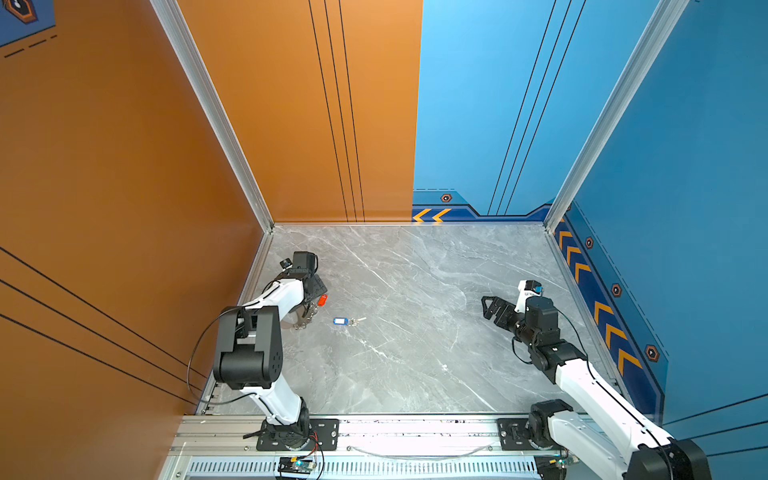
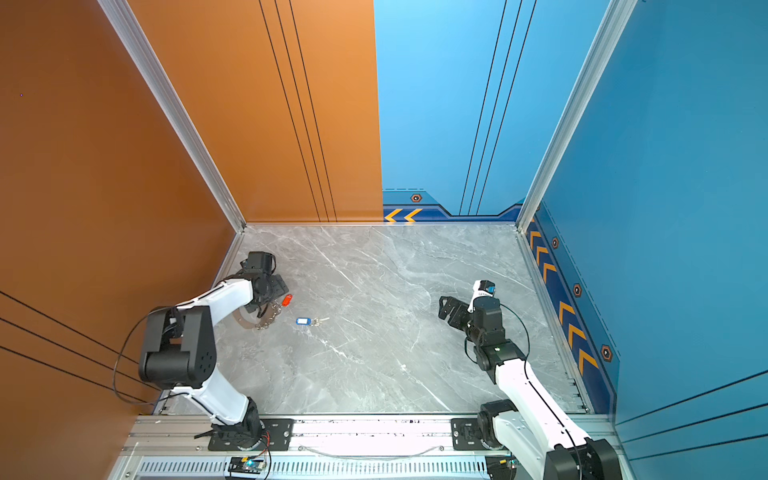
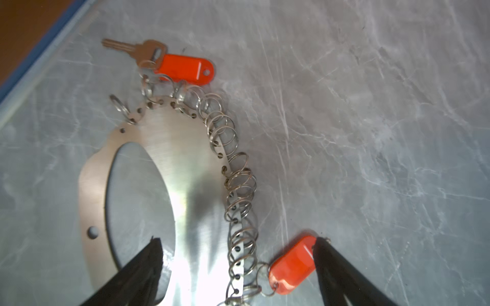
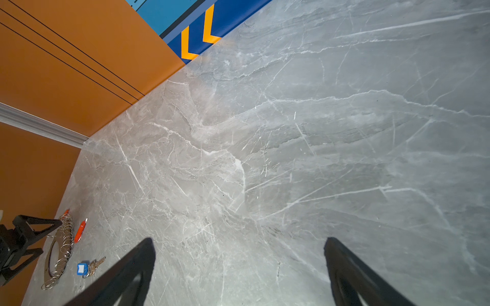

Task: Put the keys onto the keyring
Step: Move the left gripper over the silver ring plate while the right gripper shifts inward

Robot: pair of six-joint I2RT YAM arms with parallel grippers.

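My left jaws stand wide apart, low over the keyring (image 3: 185,148), one tip above a red tag (image 3: 291,265) hung from its rim. My right jaws gape, empty, over bare desk (image 4: 291,159). The blue key (image 1: 340,321) lies loose at the keyring's three o'clock. I'd pin the keyring flat with the left and fetch that key with the right.

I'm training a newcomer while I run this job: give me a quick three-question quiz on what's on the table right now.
1. True or false: the blue-tagged key touches the keyring.
2. How many red tags lie by the keyring? A one, B two, C three.
3. Which hand hovers over the keyring?
Key: 1 false, it lies apart on the table. 2 B. 3 the left hand, open.
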